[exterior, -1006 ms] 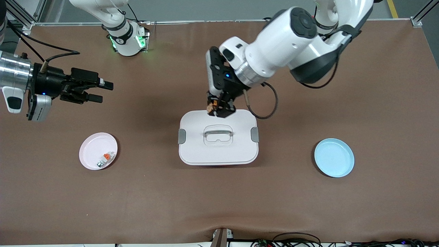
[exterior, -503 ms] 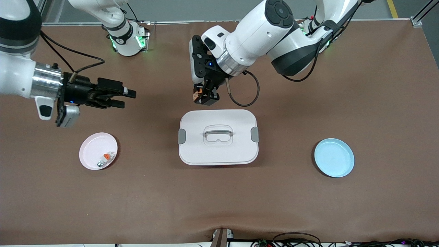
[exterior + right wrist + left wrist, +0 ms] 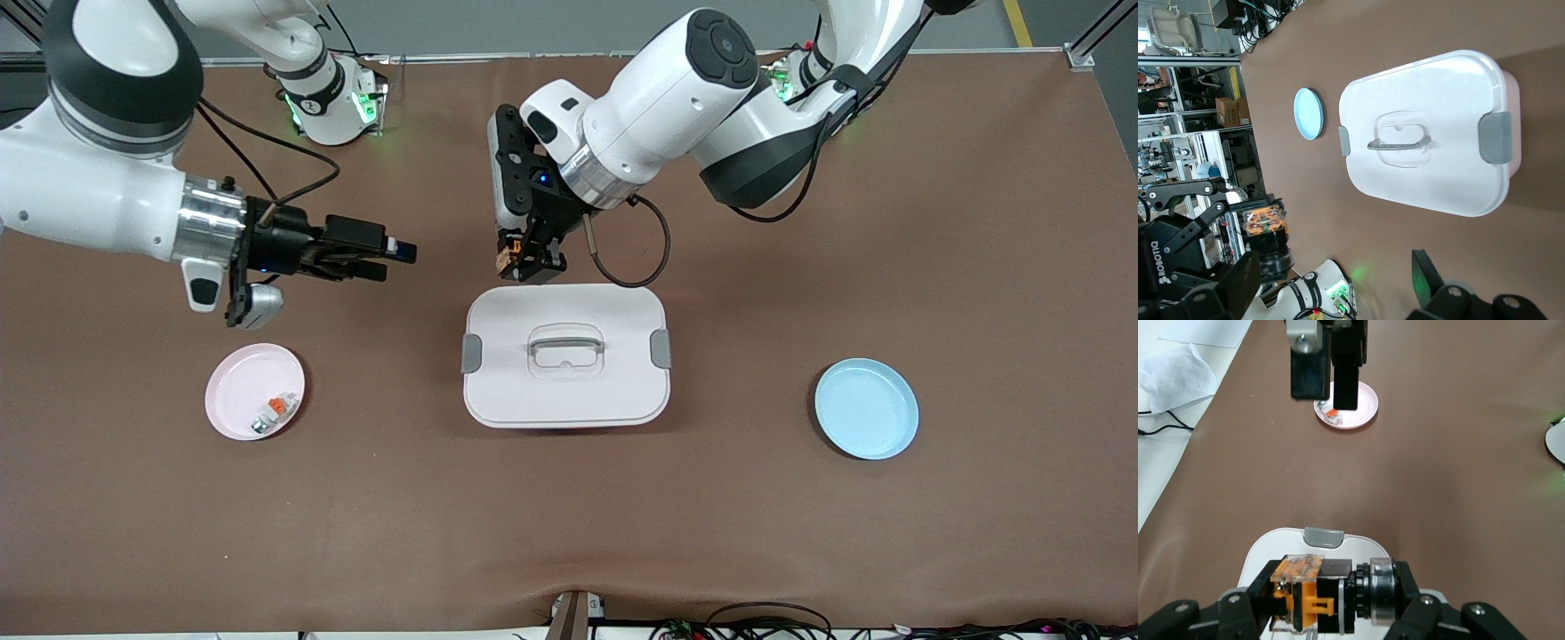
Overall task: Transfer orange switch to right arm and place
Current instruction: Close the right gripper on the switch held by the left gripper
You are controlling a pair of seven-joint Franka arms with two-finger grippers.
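Observation:
The orange switch (image 3: pixel 506 258), an orange body with a clear top and a black and silver round end, sits between the fingers of my left gripper (image 3: pixel 520 260), which is shut on it. The gripper hangs over the table by the white box's edge that faces the robot bases. In the left wrist view the switch (image 3: pixel 1315 600) fills the jaws of the left gripper (image 3: pixel 1325 605). My right gripper (image 3: pixel 391 258) is open and points at the switch from the right arm's end. The right wrist view shows its own open gripper (image 3: pixel 1328 293) and the held switch (image 3: pixel 1265 223).
A white lidded box (image 3: pixel 565 396) with a handle stands mid-table. A pink plate (image 3: pixel 233 382) holding a whitish piece with an orange cap (image 3: pixel 271 411) lies toward the right arm's end. A blue plate (image 3: pixel 867 409) lies toward the left arm's end.
My right gripper has moved toward the table's middle, closer to the left gripper. The left gripper carried the switch off the box lid toward the right arm, then dipped a little.

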